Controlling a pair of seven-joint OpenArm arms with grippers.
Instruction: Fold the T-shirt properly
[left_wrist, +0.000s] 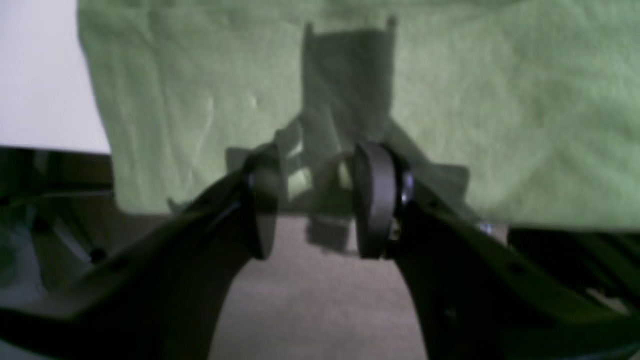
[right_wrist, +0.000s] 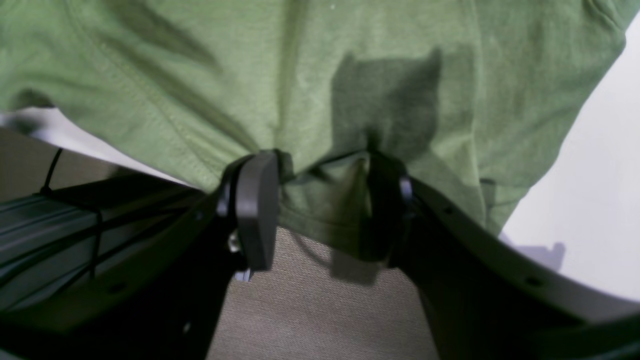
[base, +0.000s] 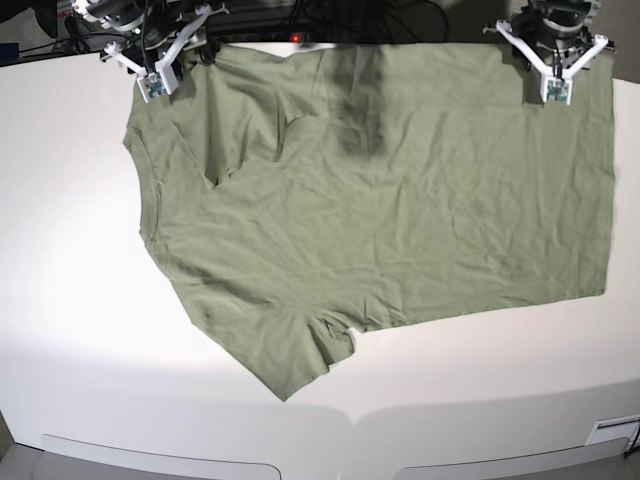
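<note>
Zero folds made so far, far as I can judge: T-shirt (base: 400, 200) lies spread nearly flat on the white table (base: 60, 330), wrinkled, one layer showing.

Base view: shirt covers most of the table's far half. Long straight edge runs along the view's right; a sleeve sticks out toward the near side, approx centre-left. Both arms sit at the far edge, one per corner. Left claw (base: 553, 75) is at the far corner on the view's right, right claw (base: 158, 72) at the far corner on the view's left. Shadow falls across the cloth btwn them.

Left wrist view: blurry. Left claw (left_wrist: 317, 200) has its pads part-open, hem of the T-shirt (left_wrist: 500, 110) sitting btwn them. Looks like some cloth is bunched in the gap, but can't tell whether it's truly pinched or just straddled.

Right wrist view: sharper. Right claw (right_wrist: 320, 210) is part-open on the T-shirt (right_wrist: 150, 60); fabric is gathered and puckered btwn the two pads, creases pulling toward the grip. Edge hangs past the table lip here.

My read: this is the start, i.e. grabbing the far edge at both corners. Still left: confirm left grip, bring that edge over, tuck sleeves, then the remaining folds. Basically everything.
</note>
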